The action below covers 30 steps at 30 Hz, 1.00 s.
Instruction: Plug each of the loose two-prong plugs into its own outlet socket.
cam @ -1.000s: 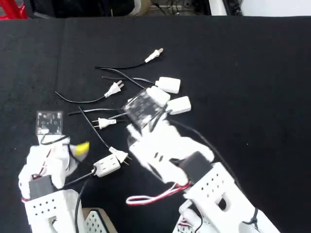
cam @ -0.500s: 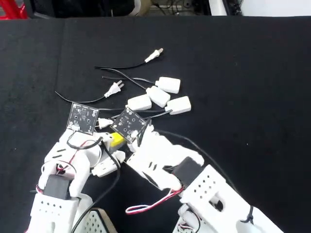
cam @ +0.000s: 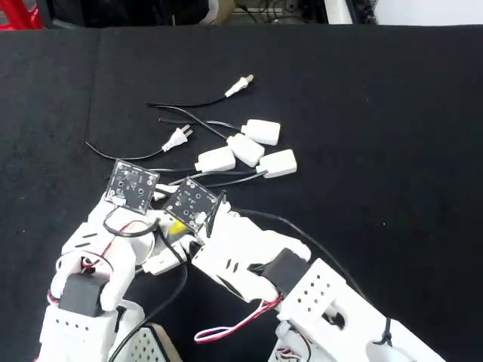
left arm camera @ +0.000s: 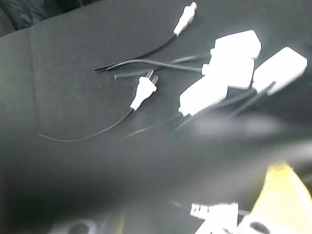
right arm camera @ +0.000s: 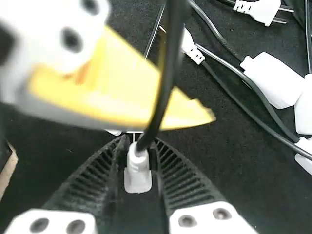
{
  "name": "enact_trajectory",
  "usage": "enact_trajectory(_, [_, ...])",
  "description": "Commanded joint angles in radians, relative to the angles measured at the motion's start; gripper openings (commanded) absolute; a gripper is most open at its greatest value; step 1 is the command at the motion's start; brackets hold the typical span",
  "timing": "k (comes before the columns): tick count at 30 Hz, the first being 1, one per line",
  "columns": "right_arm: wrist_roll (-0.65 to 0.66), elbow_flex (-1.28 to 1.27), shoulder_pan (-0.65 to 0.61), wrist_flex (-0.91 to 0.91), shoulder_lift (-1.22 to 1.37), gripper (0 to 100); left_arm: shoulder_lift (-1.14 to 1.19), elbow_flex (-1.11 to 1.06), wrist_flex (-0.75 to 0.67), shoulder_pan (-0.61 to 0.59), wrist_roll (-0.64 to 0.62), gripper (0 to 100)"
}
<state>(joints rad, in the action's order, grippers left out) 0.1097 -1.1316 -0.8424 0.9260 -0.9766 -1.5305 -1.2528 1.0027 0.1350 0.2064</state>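
My right gripper (right arm camera: 139, 146) is shut on a small white two-prong plug (right arm camera: 137, 173), whose black cord (right arm camera: 163, 73) runs up out of the jaws. The left gripper (cam: 175, 226), yellow, sits close against it and lies across that cord in the right wrist view. A white outlet socket (cam: 163, 261) lies just beside both grippers, near the table's front. Further back is a cluster of white sockets (cam: 246, 148) (left arm camera: 229, 70). Two loose plugs lie beyond it, one (cam: 177, 138) (left arm camera: 144, 90) near the middle and one (cam: 240, 85) (left arm camera: 186, 17) at the back.
Thin black cords (cam: 189, 115) trail over the black table (cam: 392, 113) around the cluster. Another white plug (cam: 161, 190) (left arm camera: 214, 212) lies half hidden between the two wrist cameras. The right arm (cam: 249, 253) stretches in from the front right.
The left arm has swung right from the front left corner until its gripper meets the right one. The right arm has drawn back from the socket cluster toward the front plug.
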Motion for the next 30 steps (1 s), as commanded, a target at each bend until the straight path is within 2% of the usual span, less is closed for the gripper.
enact_trajectory(1, [0.0,0.004,-0.012,-0.02,0.002,1.1,-0.006,0.153,0.152,-0.042,0.091,40])
enact_trajectory(4, [-0.021,0.004,-0.012,-0.026,0.002,1.1,-0.006,0.196,0.207,-0.073,0.16,40])
enact_trajectory(7, [-0.141,0.002,-0.012,-0.052,-0.002,1.1,-0.006,0.193,0.247,-0.18,0.238,40])
enact_trajectory(10, [-0.222,0.002,-0.012,-0.114,-0.002,1.1,-0.006,0.104,0.256,-0.274,0.281,40])
enact_trajectory(15, [-0.293,0.007,0.028,-0.247,-0.002,1.1,-0.008,-0.065,0.215,-0.292,0.284,40])
enact_trajectory(17, [-0.336,0.007,0.084,-0.319,-0.004,1.1,-0.021,-0.077,0.198,-0.291,0.272,40])
enact_trajectory(20, [-0.408,0.002,0.141,-0.396,-0.004,1.1,-0.127,-0.082,0.196,-0.271,0.167,40])
enact_trajectory(24, [-0.468,0.002,0.144,-0.404,-0.005,1.1,-0.318,-0.085,0.236,-0.157,0.083,40])
enact_trajectory(30, [-0.502,-0.008,0.114,-0.4,-0.005,1.1,-0.272,-0.151,0.098,-0.097,-0.02,40])
